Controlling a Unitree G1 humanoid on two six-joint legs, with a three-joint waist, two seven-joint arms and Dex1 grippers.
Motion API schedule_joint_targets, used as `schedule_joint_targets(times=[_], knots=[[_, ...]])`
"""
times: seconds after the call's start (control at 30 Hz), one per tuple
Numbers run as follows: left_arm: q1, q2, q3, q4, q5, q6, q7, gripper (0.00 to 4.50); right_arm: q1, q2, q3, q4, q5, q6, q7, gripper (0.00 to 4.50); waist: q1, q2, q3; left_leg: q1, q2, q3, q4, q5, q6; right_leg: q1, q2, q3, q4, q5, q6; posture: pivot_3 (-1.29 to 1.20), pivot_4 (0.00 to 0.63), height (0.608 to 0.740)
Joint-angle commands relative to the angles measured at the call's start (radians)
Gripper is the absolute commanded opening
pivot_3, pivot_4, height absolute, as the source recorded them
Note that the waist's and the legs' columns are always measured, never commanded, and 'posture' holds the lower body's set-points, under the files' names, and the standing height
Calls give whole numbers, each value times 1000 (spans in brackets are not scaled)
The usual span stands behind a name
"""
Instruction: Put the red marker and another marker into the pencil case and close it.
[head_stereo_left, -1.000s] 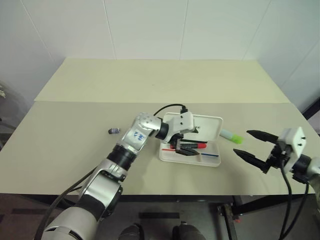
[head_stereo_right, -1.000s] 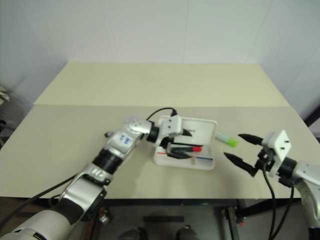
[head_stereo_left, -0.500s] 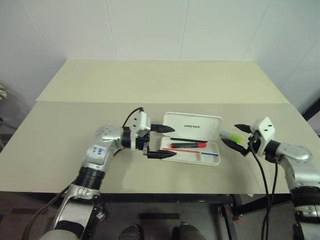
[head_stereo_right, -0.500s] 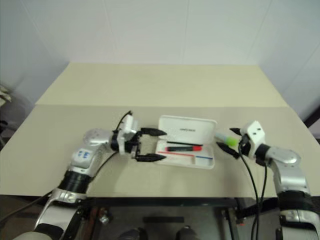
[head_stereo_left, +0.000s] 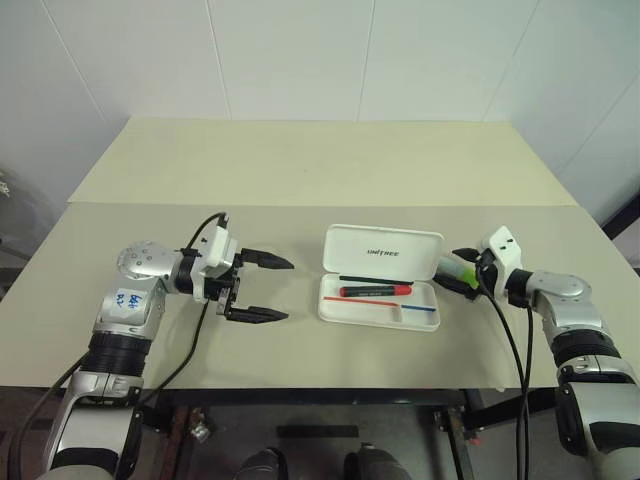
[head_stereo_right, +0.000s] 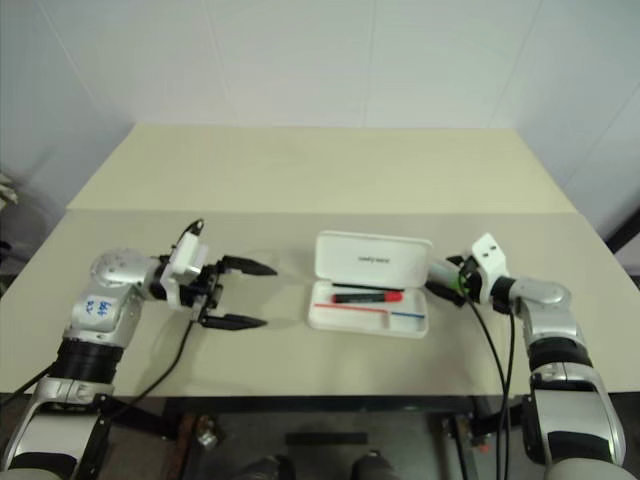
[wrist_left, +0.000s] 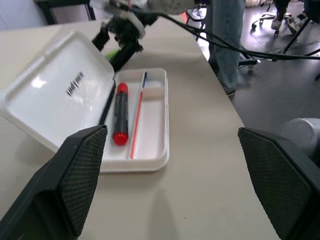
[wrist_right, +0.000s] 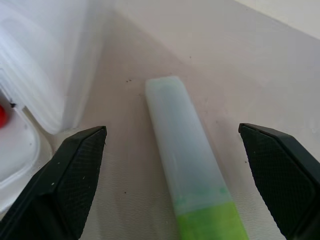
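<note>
Red marker is in, and the right pincer closes in on the green one.

The left pincer (head_stereo_left: 262, 290) has pulled away to the left of centre, jaws wide and empty, leaving the red marker (head_stereo_left: 375, 291) lying in the tray of the open pencil case (head_stereo_left: 385, 250) at mid-frame. The right pincer (head_stereo_left: 466, 270) has swung in from the right and now straddles the mint-green marker (wrist_right: 187, 164), fingers spread wide on either side and nothing gripped yet. That marker lies on the surface just beside the case's right end, so the case wall crowds the inner finger. The raised lid still needs shutting.
</note>
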Motion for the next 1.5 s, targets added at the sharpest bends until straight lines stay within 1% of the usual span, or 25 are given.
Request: schedule_joint_targets(times=[0.03, 0.17, 0.33, 0.43, 0.7, 0.73, 0.93, 1.07, 1.2, 1.3, 1.43, 1.5], knots=[[-15, 13, 23, -12, -29, -10, -2, 4453, -19, -6, -12, 23, -10, -32, -17, 4500, -3, 0, 0, 0, 0, 0, 0, 0, 0, 0, 0, 0, 0, 0, 0, 0, 150, 740], [-13, 6, 17, -28, -37, -3, 8, 4453, -17, -11, -15, 39, -19, -22, -42, 4500, -11, 0, 0, 0, 0, 0, 0, 0, 0, 0, 0, 0, 0, 0, 0, 0, 150, 740], [-19, -7, 9, -35, -39, 2, 21, 4453, -42, -16, 10, 77, -56, 99, -88, 4500, -16, 0, 0, 0, 0, 0, 2, 0, 0, 0, 0, 0, 2, 0, 0, 0, 150, 740], [-24, -14, 8, -36, -41, 3, 23, 4500, -41, -14, -2, 73, -47, 104, -90, 3888, -15, 0, 0, 1, 0, -1, 2, 0, 0, 1, -1, 0, 2, 0, 0, 0, 150, 740], [-27, -22, 6, -42, -38, -2, 36, 4500, -15, -12, -23, 41, -20, 75, -80, 1242, -13, 0, 0, 1, -1, -1, 2, -1, 3, 1, -2, -1, 2, 0, 0, 0, 150, 740], [-27, -22, 6, -42, -38, -2, 37, 4500, -14, -11, -27, 39, -19, 67, -84, 1120, -13, 0, 0, 0, -1, -1, 2, -1, 2, 1, -2, -1, 1, 0, 0, 0, 150, 740], [-29, -29, 8, -43, -45, 0, 38, 4500, -26, -26, -56, 9, -4, -8, -101, 1132, -16, 1, 0, 0, -1, -1, 1, -1, 2, 1, -2, -1, 0, 0, 1, 0, 150, 740], [-16, -24, 14, -50, -58, 7, 29, 4500, -67, -48, -70, -63, 0, -35, -142, 1132, -19, 2, 1, 0, -1, -1, -1, -1, 1, 0, -1, 0, -1, 0, 0, 0, 150, 740], [3, -19, 18, -55, -70, 17, 19, 4500, -72, -63, -72, -214, 13, 17, -136, 1132, -20, 4, 2, 0, 0, 1, -2, -1, 0, -1, 0, 1, -1, 0, 1, 0, 150, 740], [16, -14, 23, -53, -75, 17, 12, 4500, -46, -71, -76, -369, 35, 70, -121, 1132, -19, 4, 2, 0, 1, 1, -3, 0, -1, -2, 1, 1, -1, 0, 0, 0, 150, 740], [24, -7, 26, -44, -78, 11, 6, 4500, -13, -83, -76, -521, 51, 138, -120, 1132, -16, 4, 2, 0, 1, 1, -5, 0, -1, -2, 0, 1, -1, 0, 0, 0, 150, 740], [31, -5, 32, -35, -84, 6, 1, 4500, 8, -91, -69, -668, 81, 217, -95, 1132, -14, 4, 2, -1, 0, 1, -6, 0, -1, -3, 0, 1, -2, 0, 0, 0, 150, 740]])
